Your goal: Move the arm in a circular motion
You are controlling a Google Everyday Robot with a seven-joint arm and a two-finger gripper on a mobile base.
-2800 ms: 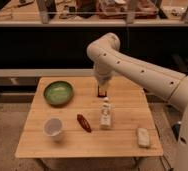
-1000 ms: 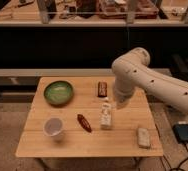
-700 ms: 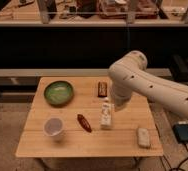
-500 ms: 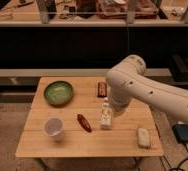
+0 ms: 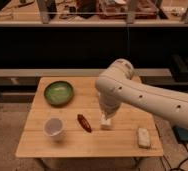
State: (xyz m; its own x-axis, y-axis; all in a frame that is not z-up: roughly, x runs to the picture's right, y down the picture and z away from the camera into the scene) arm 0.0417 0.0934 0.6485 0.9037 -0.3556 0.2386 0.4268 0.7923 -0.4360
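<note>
The arm [image 5: 137,95] is large and cream-white, made of thick rounded segments with small dark holes. It reaches in from the right edge over the wooden table [image 5: 37,142]. Its bulbous elbow [image 5: 118,75] is above the table's middle back. The end segment points down to the gripper [image 5: 107,113], which hangs well above the middle of the table, higher than a small white bottle [image 5: 105,121] and partly in front of it.
On the table are a green bowl [image 5: 58,92] at the back left, a white cup [image 5: 54,128] at the front left, a red-brown oblong item [image 5: 84,123] in the middle and a pale packet [image 5: 144,137] at the front right. A dark shelf unit [image 5: 87,45] stands behind.
The arm has swung left over the table's middle. Its end now sits over the white bottle and hides the small dark bar behind it.
</note>
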